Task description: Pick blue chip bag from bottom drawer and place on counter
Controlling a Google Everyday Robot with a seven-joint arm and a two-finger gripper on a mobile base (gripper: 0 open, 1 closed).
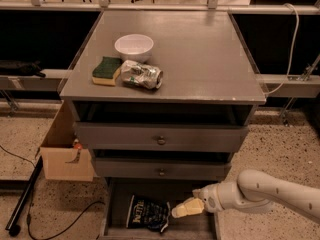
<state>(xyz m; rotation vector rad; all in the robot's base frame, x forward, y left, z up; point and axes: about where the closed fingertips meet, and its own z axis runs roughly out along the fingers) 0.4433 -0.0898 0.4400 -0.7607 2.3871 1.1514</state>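
The blue chip bag lies flat on the floor of the open bottom drawer, dark navy with white lettering. My gripper comes in from the right on a white arm and sits low over the drawer, its pale fingers pointing left, just right of the bag's edge. The counter is the broad grey cabinet top above.
On the counter stand a white bowl, a green and yellow sponge and a crushed silver-green can. Two knobbed drawers sit above the open one. A cardboard box and cables lie on the floor at the left.
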